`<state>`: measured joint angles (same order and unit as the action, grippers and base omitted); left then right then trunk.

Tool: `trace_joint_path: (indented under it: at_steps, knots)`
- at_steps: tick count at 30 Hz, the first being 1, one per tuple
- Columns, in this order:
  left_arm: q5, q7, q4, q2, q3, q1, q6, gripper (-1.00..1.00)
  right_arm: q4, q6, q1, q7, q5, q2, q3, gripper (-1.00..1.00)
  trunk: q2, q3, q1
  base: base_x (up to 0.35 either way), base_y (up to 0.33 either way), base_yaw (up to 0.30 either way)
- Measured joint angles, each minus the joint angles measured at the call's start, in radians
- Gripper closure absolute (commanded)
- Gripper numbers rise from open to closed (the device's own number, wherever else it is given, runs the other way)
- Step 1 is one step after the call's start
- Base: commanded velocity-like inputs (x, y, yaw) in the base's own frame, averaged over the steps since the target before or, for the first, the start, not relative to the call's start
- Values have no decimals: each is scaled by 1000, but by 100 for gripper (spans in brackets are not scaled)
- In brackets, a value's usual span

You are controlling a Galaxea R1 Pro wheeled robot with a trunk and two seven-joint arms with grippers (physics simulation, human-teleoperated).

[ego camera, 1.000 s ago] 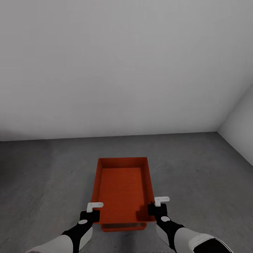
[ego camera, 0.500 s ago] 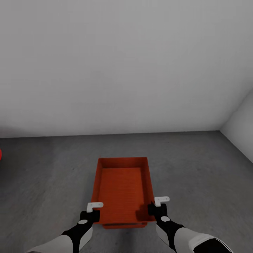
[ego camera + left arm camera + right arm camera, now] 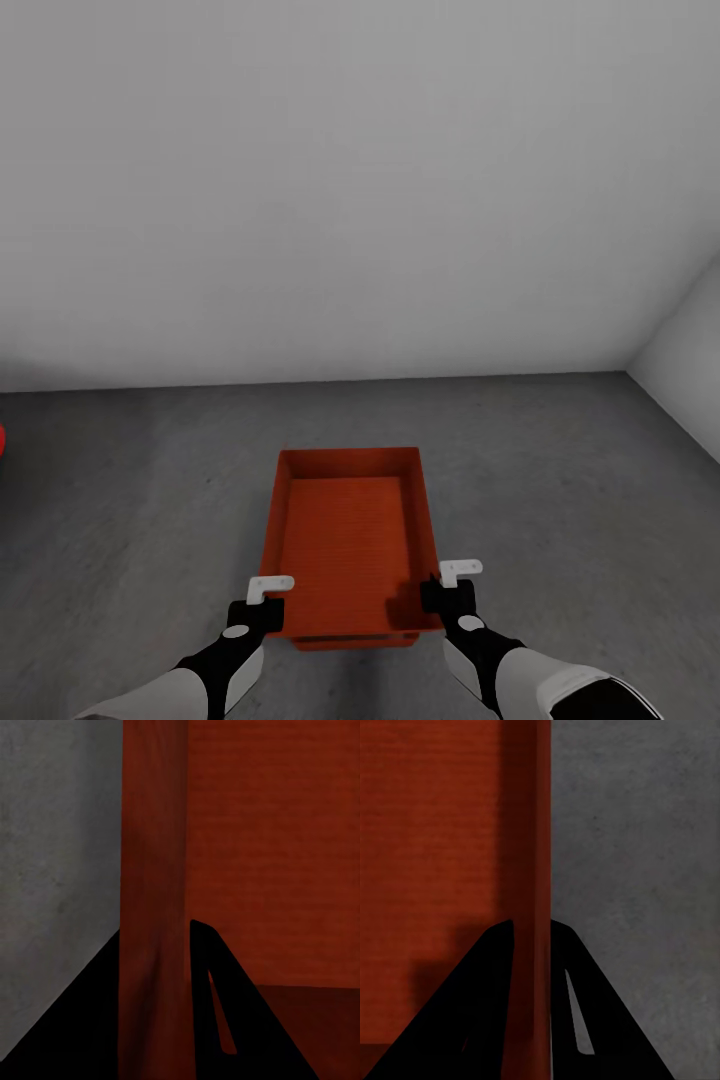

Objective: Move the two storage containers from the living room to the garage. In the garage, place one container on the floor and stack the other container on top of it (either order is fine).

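I hold one orange-red storage container [image 3: 350, 530] low over the dark grey floor [image 3: 560, 470] of the garage. My left gripper [image 3: 268, 610] is shut on its left wall [image 3: 154, 870], one finger on each side. My right gripper [image 3: 440, 598] is shut on the right wall [image 3: 525, 832] in the same way. A narrow orange-red strip of the other storage container [image 3: 352, 642] shows just under the held one's near edge. Whether the two touch I cannot tell.
A plain white-grey wall [image 3: 350, 200] stands straight ahead, meeting a side wall [image 3: 690, 350] at the right corner. A sliver of something red [image 3: 2, 437] shows at the left edge. Bare concrete-like floor lies on both sides of the containers.
The view swung slightly left in the first half second, bringing the red sliver in at the left edge. The strip of the lower container got thinner. Nothing has moved since.
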<state>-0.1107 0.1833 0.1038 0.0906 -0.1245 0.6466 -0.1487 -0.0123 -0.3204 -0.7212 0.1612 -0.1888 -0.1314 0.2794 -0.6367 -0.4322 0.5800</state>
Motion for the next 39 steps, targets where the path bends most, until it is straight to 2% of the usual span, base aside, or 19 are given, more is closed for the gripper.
trace_joint_path:
  at_steps: [39]
  knots:
    - [1,0,0,0,0,0,-1,100,-1,-3,0,-1,-5,0,3,100,0,0,0,0,0,18]
